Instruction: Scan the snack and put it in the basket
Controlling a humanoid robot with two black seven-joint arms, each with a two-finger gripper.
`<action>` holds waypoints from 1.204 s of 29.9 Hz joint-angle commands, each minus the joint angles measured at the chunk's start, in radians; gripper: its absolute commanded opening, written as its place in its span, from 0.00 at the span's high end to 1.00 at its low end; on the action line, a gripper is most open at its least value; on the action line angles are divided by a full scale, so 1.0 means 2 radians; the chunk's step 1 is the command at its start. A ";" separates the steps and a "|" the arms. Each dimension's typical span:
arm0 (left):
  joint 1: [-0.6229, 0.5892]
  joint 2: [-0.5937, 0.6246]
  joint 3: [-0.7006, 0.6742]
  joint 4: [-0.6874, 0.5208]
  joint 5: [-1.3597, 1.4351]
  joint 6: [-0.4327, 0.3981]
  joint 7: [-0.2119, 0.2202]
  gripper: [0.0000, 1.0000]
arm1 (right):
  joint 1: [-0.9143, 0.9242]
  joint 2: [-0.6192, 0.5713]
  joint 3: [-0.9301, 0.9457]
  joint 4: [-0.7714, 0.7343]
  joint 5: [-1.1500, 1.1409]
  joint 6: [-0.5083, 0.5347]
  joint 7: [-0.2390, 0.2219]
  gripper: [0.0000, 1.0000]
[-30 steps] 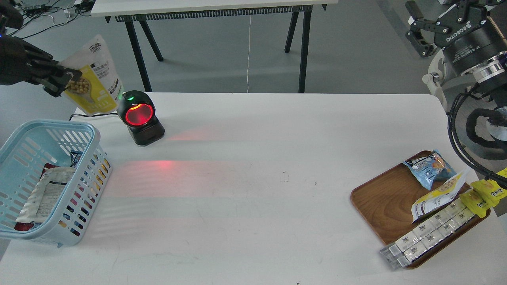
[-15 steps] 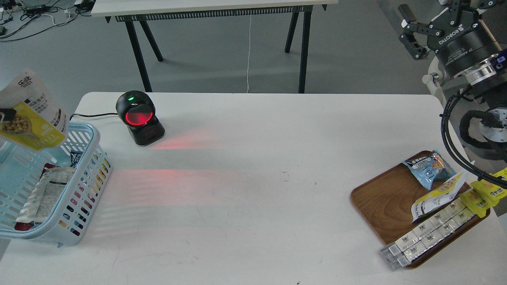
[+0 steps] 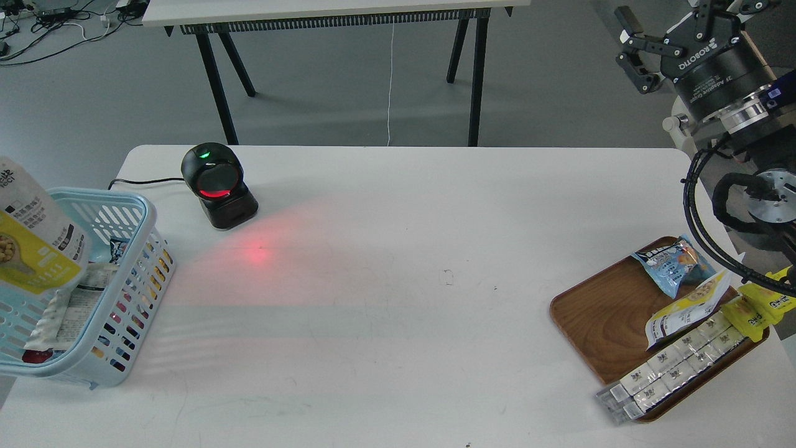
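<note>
The snack [image 3: 37, 239], a pouch with a yellow front showing a bowl of nuts and a white top with black text, hangs tilted over the left part of the light blue basket [image 3: 134, 208], cut off by the view's left edge. My left gripper is out of view, so what holds the pouch is hidden. My right gripper [image 3: 627, 53] is raised at the top right, beyond the table's far right corner, open and empty.
A black barcode scanner [image 3: 216, 186] with a red window stands behind the basket, casting a red spot on the white table [image 3: 398, 280]. The basket holds other packs. A wooden tray [image 3: 591, 311] at the right carries a blue snack bag [image 3: 675, 264], a white-yellow pouch [image 3: 687, 308] and boxed strips [image 3: 671, 367].
The snack has moved left and down from beside the scanner to over the basket. My left gripper has left the view. My right gripper has drifted slightly left.
</note>
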 commanded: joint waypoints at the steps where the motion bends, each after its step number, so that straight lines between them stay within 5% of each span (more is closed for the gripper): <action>1: 0.008 0.000 0.001 0.000 0.000 0.001 0.000 0.97 | -0.001 0.000 0.000 0.000 0.000 0.000 0.000 0.03; 11: 0.016 -0.011 0.007 -0.001 -0.001 -0.001 0.000 0.77 | -0.002 -0.001 -0.001 0.002 0.000 0.001 0.000 0.03; 22: 0.013 -0.029 -0.019 0.004 -0.079 0.001 0.000 0.14 | -0.005 -0.001 -0.002 0.002 0.000 0.007 0.000 0.03; 25: 0.013 -0.047 -0.048 0.008 -0.157 0.001 0.000 0.04 | -0.005 0.000 -0.004 0.002 0.000 0.007 0.000 0.03; 36: 0.014 -0.142 -0.121 0.010 -0.517 -0.005 0.000 0.00 | 0.022 -0.001 -0.039 0.004 -0.002 0.006 0.000 0.02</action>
